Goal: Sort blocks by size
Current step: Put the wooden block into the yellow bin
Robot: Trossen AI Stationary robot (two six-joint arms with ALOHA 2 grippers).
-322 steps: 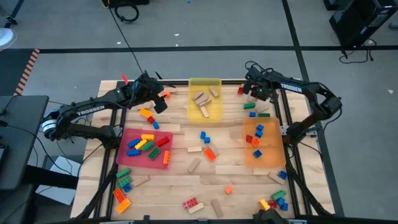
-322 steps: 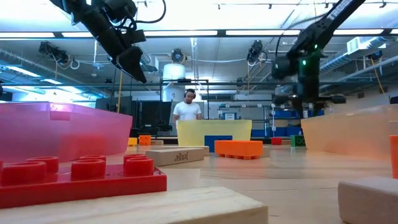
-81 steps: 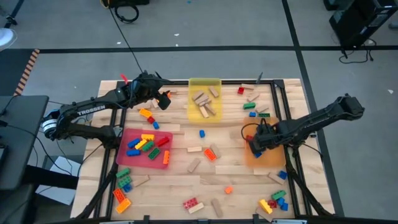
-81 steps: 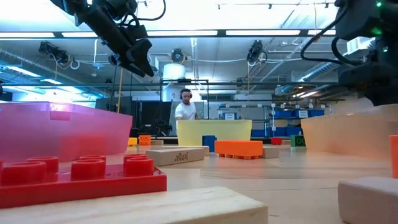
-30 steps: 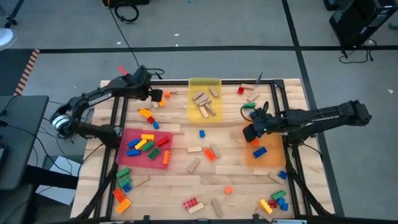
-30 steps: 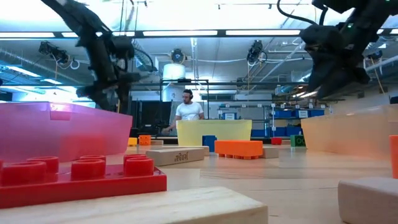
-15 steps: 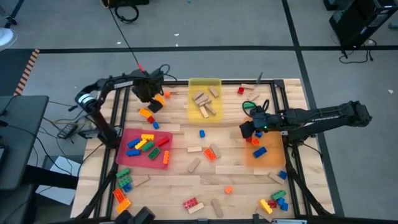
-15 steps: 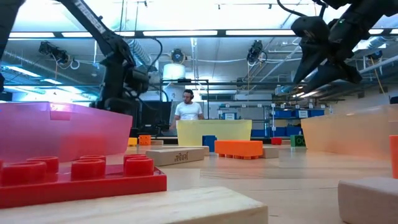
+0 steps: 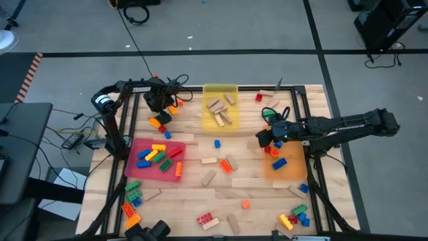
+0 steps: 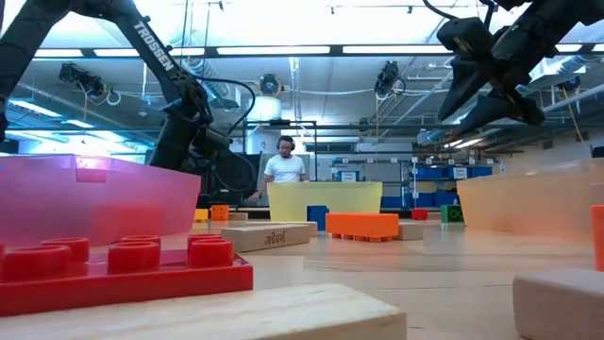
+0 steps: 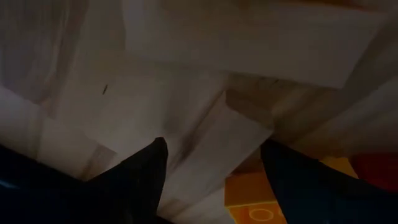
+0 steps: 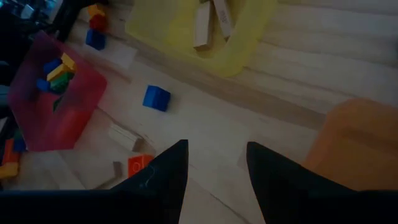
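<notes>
Left hand (image 11: 214, 171), fingers spread, straddles a plain tan wooden block (image 11: 214, 149) lying on the worktop (image 9: 200, 194); an orange studded brick (image 11: 255, 199) just beside risks being caught. Right hand (image 9: 263, 139) hovers empty, part-open.

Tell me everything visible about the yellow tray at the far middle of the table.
The yellow tray is a shallow, translucent, plastic-looking rectangular bin with a raised rim, resting flat on the wooden table at its far edge, midway between the two arms. It holds only tan wooden blocks, several lying loosely at angles, some overlapping. No gripper touches it. The low view shows its pale yellow wall, with a person standing behind it in the room. The right wrist view shows one corner with two of the wooden blocks.
</notes>
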